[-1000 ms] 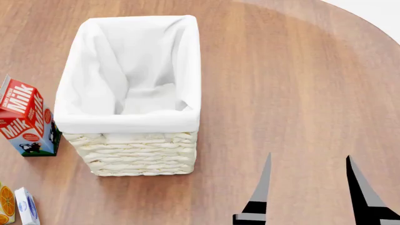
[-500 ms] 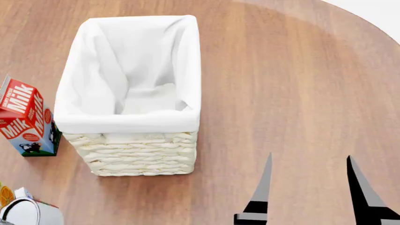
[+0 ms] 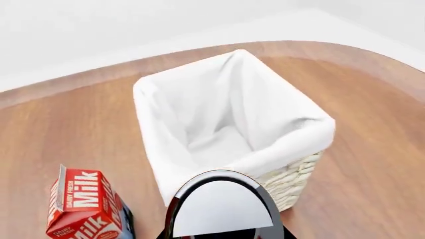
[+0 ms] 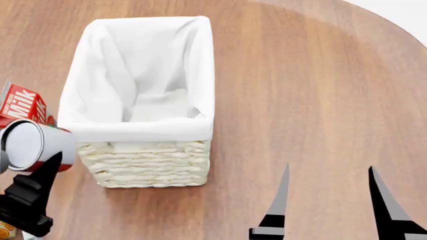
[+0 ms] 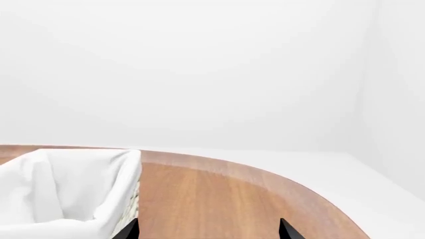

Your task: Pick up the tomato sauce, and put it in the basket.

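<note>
My left gripper (image 4: 33, 165) is shut on the tomato sauce can (image 4: 33, 145), whose silver top faces the head camera with a strip of red label at its side. It hangs in the air just left of the basket's near left corner. In the left wrist view the can's silver top (image 3: 222, 206) fills the bottom centre, with the cream wicker basket (image 3: 302, 172) and its white lining beyond it. The basket (image 4: 147, 165) stands at the table's middle left. My right gripper (image 4: 330, 200) is open and empty, low at the right, with bare wood between its fingers (image 5: 209, 234).
A red and blue milk carton (image 4: 23, 107) stands left of the basket, partly behind the can; it also shows in the left wrist view (image 3: 83, 209). A bit of an orange carton (image 4: 5, 232) peeks out at the bottom left corner. The round wooden table's edge (image 4: 393, 25) curves past at the far right.
My left arm has risen into the head view with the can, from the bottom left corner up beside the basket's near left corner. The right gripper has not moved.
</note>
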Controlling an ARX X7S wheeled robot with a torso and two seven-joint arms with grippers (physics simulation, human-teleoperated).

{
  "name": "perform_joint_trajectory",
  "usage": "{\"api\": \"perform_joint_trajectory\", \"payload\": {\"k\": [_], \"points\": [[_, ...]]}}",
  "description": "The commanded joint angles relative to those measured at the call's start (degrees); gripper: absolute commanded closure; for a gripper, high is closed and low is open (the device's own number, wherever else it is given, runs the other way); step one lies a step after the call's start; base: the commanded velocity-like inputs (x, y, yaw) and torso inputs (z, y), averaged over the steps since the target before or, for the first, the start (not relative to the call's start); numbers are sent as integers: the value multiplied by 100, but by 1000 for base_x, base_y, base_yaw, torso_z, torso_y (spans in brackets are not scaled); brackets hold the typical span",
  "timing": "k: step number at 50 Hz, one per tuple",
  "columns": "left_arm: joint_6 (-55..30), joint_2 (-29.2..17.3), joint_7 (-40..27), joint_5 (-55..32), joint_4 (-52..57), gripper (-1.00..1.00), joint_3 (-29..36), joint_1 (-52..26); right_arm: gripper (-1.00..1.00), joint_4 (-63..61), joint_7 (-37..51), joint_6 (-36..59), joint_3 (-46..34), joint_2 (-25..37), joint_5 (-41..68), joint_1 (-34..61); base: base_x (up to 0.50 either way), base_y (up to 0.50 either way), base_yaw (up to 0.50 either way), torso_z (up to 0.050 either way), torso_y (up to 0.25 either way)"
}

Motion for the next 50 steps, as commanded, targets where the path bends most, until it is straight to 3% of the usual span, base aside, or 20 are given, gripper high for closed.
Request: {"api": "perform_joint_trajectory", "payload": {"k": [1, 3, 10, 11, 19, 22, 33, 50], "points": [[-31, 349, -277, -76, -536, 100, 171, -1199, -100, -33, -197, -13, 97, -103, -85, -7, 0, 0, 0, 0, 0], [-243, 403, -647, -458, -843, 100, 289, -1789, -100, -63, -185, 19, 88, -99, -77, 5, 0, 0, 0, 0, 0], [-290, 525, -572, -228, -1259, 100, 517, -2297, -100, -52, -179, 15, 65, -93, -77, 11, 0, 0, 0, 0, 0], [-123, 521, -322, 108, -1181, 100, 591, -2105, -100, -52, -179, 18, 63, -91, -75, 18, 0, 0, 0, 0, 0], [-27, 773, 103, 881, -1922, 100, 1177, -2734, -100, -66, -168, 22, 93, -63, -44, 23, 0, 0, 0, 0, 0], [-271, 968, 66, 870, -2358, 100, 1335, -3346, -100, -61, -165, 12, 92, -62, -42, 27, 0, 0, 0, 0, 0], [108, 1429, 626, 1964, -3461, 100, 2272, -4076, -100, -16, -173, -21, 75, -40, -42, 43, 0, 0, 0, 0, 0], [622, 2361, 1606, 2943, -5768, 100, 3164, -5639, -100, -67, -123, 36, 90, 20, -33, 56, 0, 0, 0, 0, 0]]}}
